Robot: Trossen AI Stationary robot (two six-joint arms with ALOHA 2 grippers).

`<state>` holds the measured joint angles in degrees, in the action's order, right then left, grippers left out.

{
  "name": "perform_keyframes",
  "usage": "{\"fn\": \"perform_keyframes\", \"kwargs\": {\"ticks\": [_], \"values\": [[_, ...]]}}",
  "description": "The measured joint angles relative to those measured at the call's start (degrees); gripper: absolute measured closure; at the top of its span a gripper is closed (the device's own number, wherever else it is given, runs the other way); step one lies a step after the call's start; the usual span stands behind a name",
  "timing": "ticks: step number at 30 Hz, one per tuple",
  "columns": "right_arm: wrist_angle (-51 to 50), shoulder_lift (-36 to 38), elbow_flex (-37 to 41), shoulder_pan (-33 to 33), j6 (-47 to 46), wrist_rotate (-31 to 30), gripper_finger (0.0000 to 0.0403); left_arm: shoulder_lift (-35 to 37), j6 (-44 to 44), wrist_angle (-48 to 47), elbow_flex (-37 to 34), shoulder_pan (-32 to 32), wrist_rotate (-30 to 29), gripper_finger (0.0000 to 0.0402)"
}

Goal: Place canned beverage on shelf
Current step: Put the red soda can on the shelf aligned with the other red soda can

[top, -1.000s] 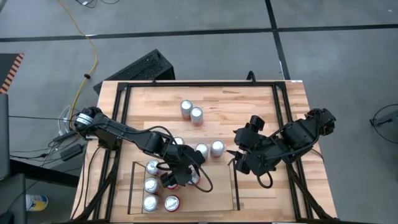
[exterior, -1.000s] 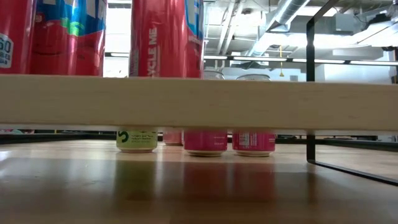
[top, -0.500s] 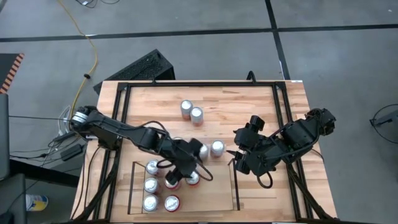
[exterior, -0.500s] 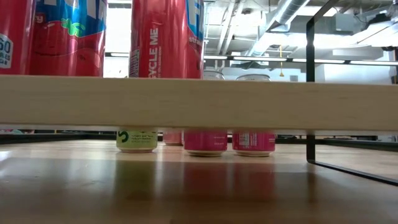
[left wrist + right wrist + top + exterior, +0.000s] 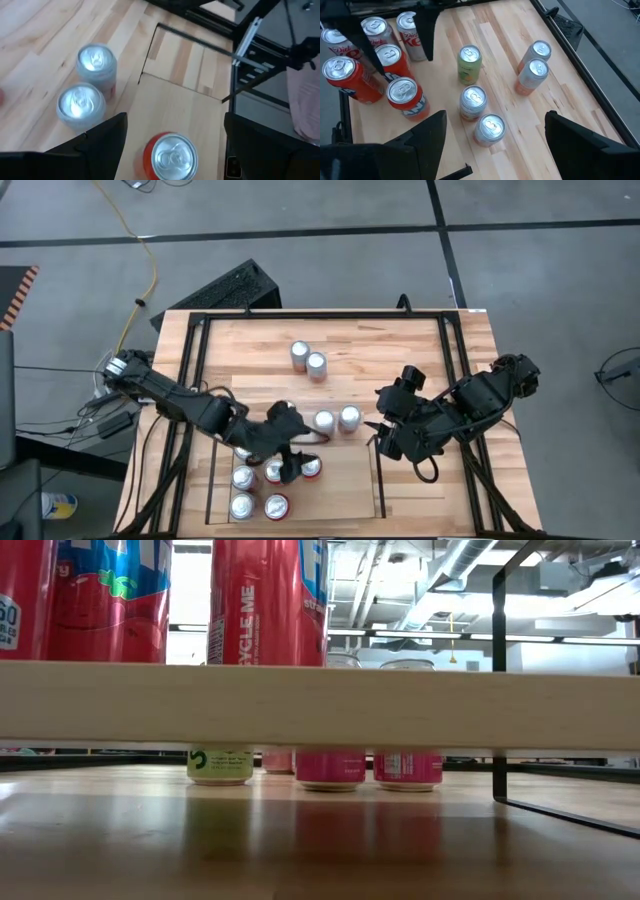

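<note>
The shelf (image 5: 345, 490) is a low railed bay with a light plank floor at the table's near left. Several cans stand upright on it, among them a red can (image 5: 170, 156) (image 5: 311, 468). My left gripper (image 5: 290, 465) (image 5: 175, 131) hovers open above that can, one finger on either side of it with a gap to each. Two silver cans (image 5: 87, 82) stand on the table just beyond the shelf's far rail. My right gripper (image 5: 385, 435) (image 5: 492, 145) waits open above the table to the right of the shelf.
On the table stand a green can (image 5: 470, 60), the silver pair (image 5: 337, 419) and another pair (image 5: 308, 360) farther back. The black frame (image 5: 455, 370) runs round the tabletop. The shelf's right half shows bare plank.
My left gripper has risen from the cans on the shelf and rolled about its own pointing line, its fingers staying apart. The red can under it stays standing on the plank. My right arm has kept still.
</note>
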<state>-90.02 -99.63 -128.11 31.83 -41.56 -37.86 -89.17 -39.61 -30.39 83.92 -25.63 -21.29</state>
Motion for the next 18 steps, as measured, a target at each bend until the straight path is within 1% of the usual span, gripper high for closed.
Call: {"fn": "perform_keyframes", "kwargs": {"ticks": [4, 7, 12, 18], "values": [[0.0, 0.0, 0.0, 0.0, 0.0, 0.0, 0.0093, -0.6, -4.7, -2.0, 0.4, -1.2, -2.0, 0.0086], [0.0, 0.0, 0.0, 0.0, 0.0, 0.1, 0.0093, -1.8, -6.5, -10.1, 3.5, -1.6, -1.8, 0.0086], [0.1, 0.0, 0.0, 0.0, 0.0, 0.3, 0.0093, -7.5, -6.2, -24.6, 13.8, -1.5, -1.0, 0.0086], [0.0, 0.0, 0.0, 0.0, 0.1, 0.4, 0.0093, -19.0, -7.5, -35.2, 30.3, -1.5, 0.0, 0.0086]]}}
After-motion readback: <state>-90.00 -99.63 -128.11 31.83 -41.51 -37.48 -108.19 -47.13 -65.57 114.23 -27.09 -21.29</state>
